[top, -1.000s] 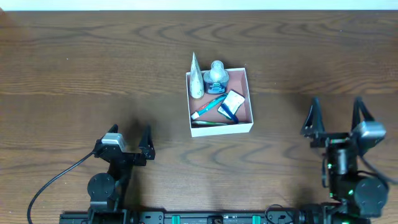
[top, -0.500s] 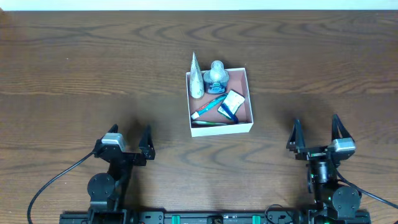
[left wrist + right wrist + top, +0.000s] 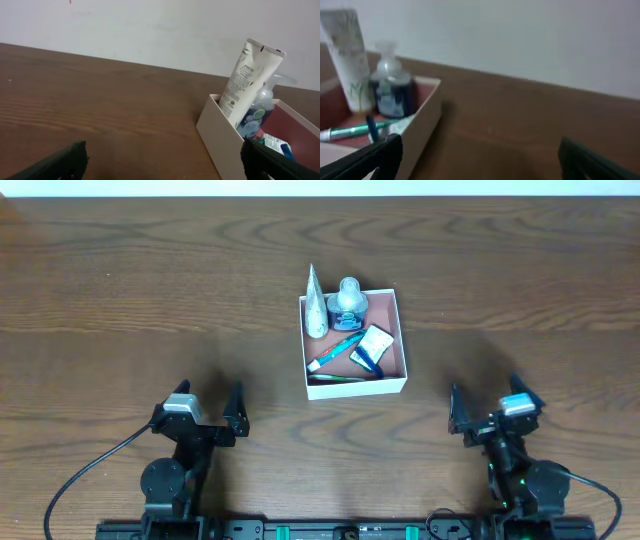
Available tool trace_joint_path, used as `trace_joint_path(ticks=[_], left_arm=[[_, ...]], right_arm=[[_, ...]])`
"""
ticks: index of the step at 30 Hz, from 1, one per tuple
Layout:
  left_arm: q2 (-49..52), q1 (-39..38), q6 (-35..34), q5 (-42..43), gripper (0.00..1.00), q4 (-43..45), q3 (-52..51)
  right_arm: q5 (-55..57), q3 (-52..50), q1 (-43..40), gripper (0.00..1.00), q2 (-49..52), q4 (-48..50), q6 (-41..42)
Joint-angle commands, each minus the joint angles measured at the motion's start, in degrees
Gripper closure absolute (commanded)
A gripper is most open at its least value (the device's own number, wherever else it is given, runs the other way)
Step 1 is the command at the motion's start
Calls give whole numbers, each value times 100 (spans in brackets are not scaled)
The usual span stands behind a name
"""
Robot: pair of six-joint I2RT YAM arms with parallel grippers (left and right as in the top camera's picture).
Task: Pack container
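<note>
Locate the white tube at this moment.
Overhead view: the white tube stands in the container, at its far left corner, beside the pump bottle.

A: Contents of the container point(image 3: 360, 387)?
B: White tube point(image 3: 315, 305) upright in its far-left corner, pump bottle point(image 3: 347, 302) just beside; blue toothbrush point(image 3: 335, 352) lying mid-box; small white packet point(image 3: 374, 342), possibly soap.
A: Outside it?
B: Left gripper point(image 3: 210, 390) and right gripper point(image 3: 485, 390), jaws spread, nearer than the container, well apart from it.
</note>
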Motion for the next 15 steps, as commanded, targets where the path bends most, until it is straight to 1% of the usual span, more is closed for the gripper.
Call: trace_joint_path(ticks=[1,7,12,15], left_arm=[[-37,31,-9,42,2,-203,-94],[-37,31,-9,42,2,-203,-94],[-37,31,-9,42,2,-203,-94],[-37,31,-9,42,2,-203,-94]], right_arm=[[-57,-9,-50,1,-44,-39,-208],[118,-9,-48,1,-44,-42,-205],[634,-9,-48,1,-44,-85,-203],[686,-9,-48,1,-44,-94,-205]])
